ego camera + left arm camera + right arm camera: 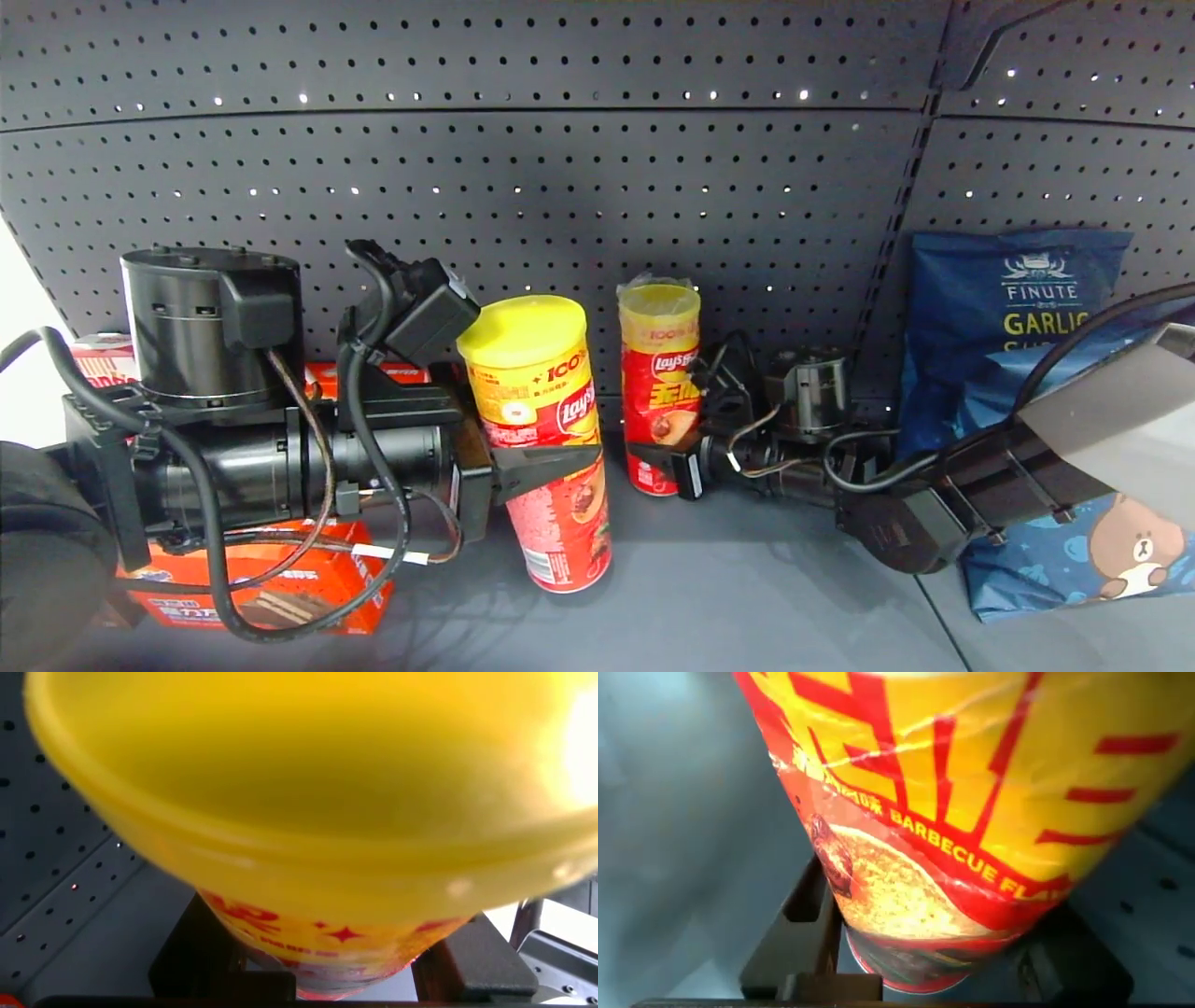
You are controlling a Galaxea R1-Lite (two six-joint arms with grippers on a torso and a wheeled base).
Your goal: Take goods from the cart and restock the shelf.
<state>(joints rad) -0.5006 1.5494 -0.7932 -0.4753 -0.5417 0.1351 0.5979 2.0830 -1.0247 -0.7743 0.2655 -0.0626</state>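
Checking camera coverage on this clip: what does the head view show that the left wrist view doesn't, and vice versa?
Head view only: the rear chip can in the right claw, the blue snack bag and the orange boxes.
Left wrist view only: dark fingers on either side of the front chip can, seen from above past its yellow lid.
Both: that front chip can, gripped by the left claw, and the pegboard panel behind.

Red-and-yellow near can point(546, 439), far can point(660, 373), blue bag point(1004, 327), orange box point(289, 583)
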